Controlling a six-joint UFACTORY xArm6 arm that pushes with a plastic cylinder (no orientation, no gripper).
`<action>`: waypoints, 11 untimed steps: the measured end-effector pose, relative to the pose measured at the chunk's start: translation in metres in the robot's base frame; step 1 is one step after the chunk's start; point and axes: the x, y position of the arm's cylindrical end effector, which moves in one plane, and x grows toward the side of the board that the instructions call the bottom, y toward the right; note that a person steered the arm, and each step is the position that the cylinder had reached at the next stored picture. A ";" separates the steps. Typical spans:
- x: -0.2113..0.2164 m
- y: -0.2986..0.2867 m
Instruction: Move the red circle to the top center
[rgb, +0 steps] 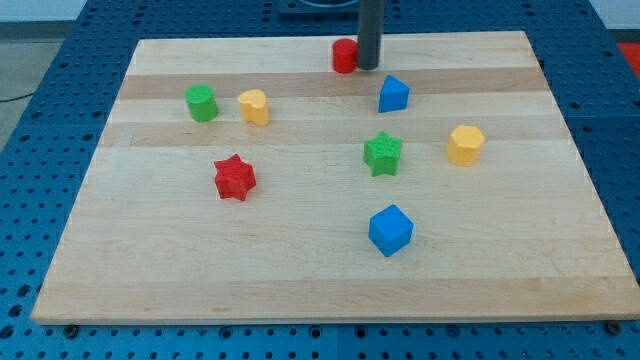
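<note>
Red circle (344, 56), a smooth round block, sits at top centre of the pale wood-grain table (300, 270). My tip (369, 66), the end of a plain dark rod with no gripper, touches the circle's right side. Blue wedge-like block (393, 94) lies below-right of the circle.

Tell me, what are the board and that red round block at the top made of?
The board looks like pale wood: grain and plank bands show, matte finish. The red circle, beside my tip, seems moulded or printed plastic, uniformly coloured and slightly glossy, though I can't be certain.
</note>
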 end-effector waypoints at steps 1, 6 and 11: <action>0.008 0.004; 0.016 -0.067; -0.032 -0.035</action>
